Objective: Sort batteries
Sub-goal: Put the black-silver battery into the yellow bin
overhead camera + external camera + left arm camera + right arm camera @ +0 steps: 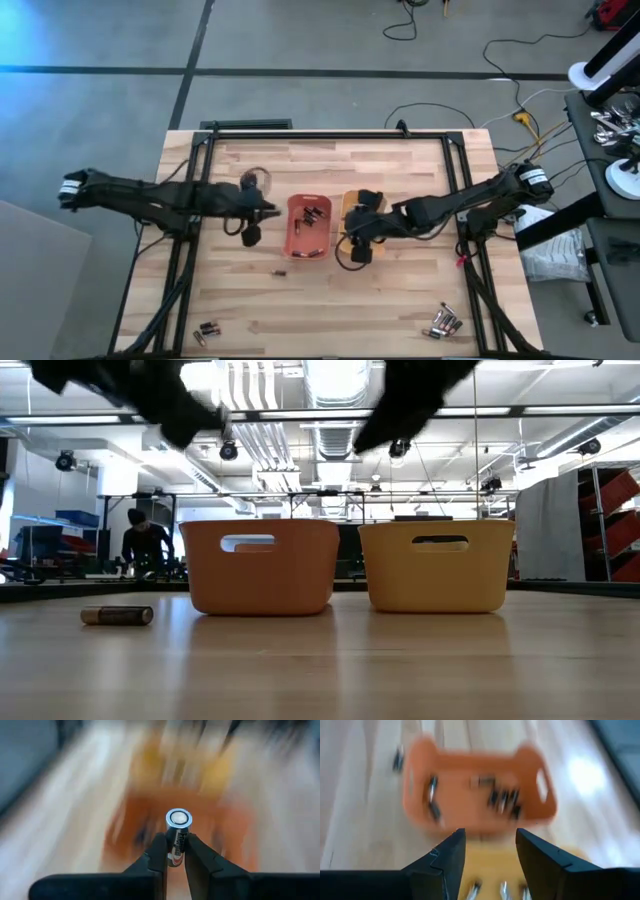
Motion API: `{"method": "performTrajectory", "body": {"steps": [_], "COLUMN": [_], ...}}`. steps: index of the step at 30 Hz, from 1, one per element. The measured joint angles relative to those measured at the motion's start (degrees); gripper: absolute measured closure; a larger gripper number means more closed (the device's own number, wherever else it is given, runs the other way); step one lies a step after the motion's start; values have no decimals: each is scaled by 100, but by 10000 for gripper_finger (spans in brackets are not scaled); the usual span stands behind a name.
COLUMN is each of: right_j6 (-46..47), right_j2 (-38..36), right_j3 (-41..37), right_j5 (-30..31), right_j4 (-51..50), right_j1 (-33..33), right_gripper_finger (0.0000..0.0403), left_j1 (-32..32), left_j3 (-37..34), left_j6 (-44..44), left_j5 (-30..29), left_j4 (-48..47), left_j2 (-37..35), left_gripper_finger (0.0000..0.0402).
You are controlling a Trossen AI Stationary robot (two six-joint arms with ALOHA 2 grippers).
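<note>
My left gripper (272, 209) (176, 842) is shut on a dark battery (178, 836) with a silvery end, just left of the orange tray (309, 226) (260, 565). That tray holds several dark batteries (502, 799). My right gripper (348, 222) (490, 855) is open over the yellow tray (437, 565) (490, 867), with nothing between its fingers. Silvery batteries (503, 890) lie in the yellow tray. One battery (280, 272) (117, 615) lies on its side on the table in front of the orange tray. My left gripper pinches the battery's body (175, 851) between its two fingers, one on each side. The battery stands across the fingers, its silvery end (178, 818) sticking out toward the wrist camera. It is lifted clear of the table.
Loose batteries lie near the table's front edge, a few at the left (207, 330) and a cluster at the right (445, 322). A person (145, 540) stands in the room behind the table. The two trays stand side by side at the table's middle.
</note>
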Motion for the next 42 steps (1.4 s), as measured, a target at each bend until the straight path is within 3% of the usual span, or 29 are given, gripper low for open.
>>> {"method": "performTrajectory", "body": {"steps": [3, 6, 10, 13, 18, 24, 33, 42], "right_j6": [-446, -806, -1161, -1085, -1026, -1052, -1039, -1459], "right_j2": [9, 11, 63, 247, 669, 673, 230, 42], "right_j3": [2, 2, -23, -55, -39, 137, 489, 503], "right_j5": [13, 0, -32, -31, -29, -28, -26, -31], "right_j4": [904, 1691, 2250, 2481, 2907, 2410, 1150, 1907], "right_j1": [-43, -54, -78, -162, -293, -305, -277, -154], "right_gripper_finger": [225, 218, 216, 220, 222, 218, 230, 246], "left_j1": [-5, -1, 2, 2, 2, -2, 0, -9], "left_j3": [-678, -1250, -1591, -1612, -1374, -978, -382, -263], "left_j6": [423, 445, 451, 467, 466, 592, 1099, 1347], "left_j5": [693, 722, 718, 756, 763, 830, 296, 720], "left_j4": [2429, 4388, 6008, 6670, 6735, 6621, 5382, 5414], "left_j2": [-43, 265, 827, 1245, 1987, 2551, 2990, 2780], "left_gripper_finger": [376, 375, 375, 375, 374, 374, 374, 374]}}
